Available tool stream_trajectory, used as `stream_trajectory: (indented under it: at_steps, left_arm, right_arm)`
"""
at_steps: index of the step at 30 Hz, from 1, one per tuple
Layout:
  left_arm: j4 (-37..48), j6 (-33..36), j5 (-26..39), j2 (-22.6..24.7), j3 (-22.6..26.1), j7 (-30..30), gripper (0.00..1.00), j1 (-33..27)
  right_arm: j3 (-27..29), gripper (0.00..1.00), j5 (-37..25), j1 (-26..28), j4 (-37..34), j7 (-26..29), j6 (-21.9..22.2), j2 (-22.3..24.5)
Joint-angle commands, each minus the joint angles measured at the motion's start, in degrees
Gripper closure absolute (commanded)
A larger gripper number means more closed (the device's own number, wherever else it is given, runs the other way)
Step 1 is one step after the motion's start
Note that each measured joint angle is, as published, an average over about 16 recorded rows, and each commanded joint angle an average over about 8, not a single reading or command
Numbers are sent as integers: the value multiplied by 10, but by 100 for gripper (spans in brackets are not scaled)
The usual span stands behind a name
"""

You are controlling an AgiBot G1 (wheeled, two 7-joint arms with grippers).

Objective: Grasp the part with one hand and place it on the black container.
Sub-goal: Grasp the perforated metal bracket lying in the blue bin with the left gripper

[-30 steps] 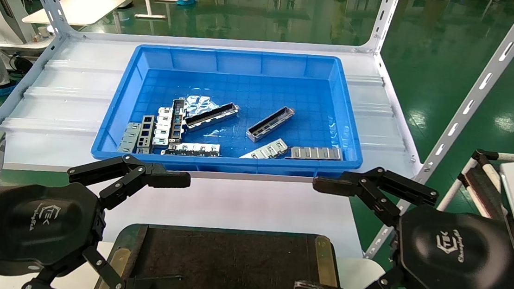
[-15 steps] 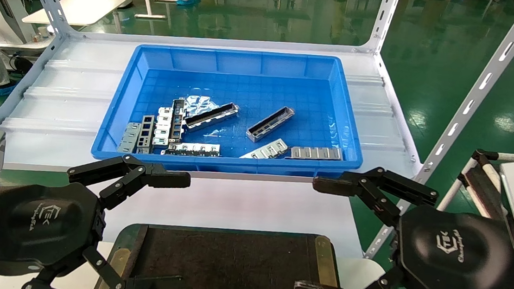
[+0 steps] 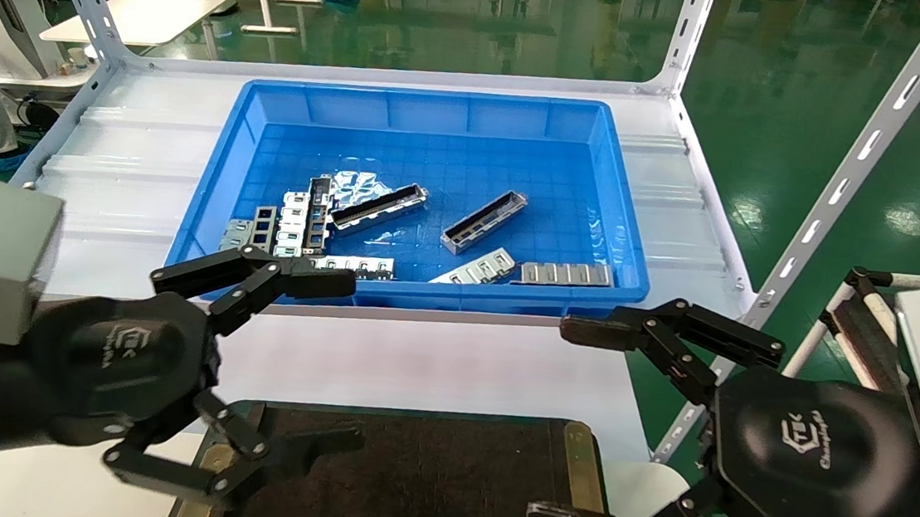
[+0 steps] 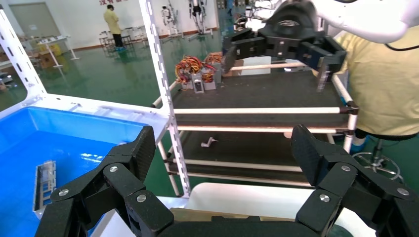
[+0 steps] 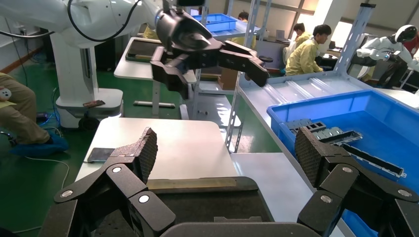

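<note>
The part (image 3: pixel 483 222) lies loose on the floor of the blue bin (image 3: pixel 615 222) on the shelf, beside a second similar bar and flat perforated strips. The left gripper (image 3: pixel 339 360) hovers between bin and black container (image 3: pixel 425 472), fingers spread apart and empty. The right gripper (image 3: pixel 566 422) hangs at the container's right corner, fingers also apart. The container's near part is cut off, its near corners out of view.
</note>
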Motion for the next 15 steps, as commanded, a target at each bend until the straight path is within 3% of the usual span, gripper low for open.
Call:
stream_trajectory:
  at_steps: [1,15]
  left_arm:
    - [-1,-11,6,8,3,0,0,-2]
    - [48,-98,100,96,47,-1,0,-65]
  right_arm:
    - [0,0,0,0,0,0,0,0]
    - [0,0,0,0,0,0,0,0]
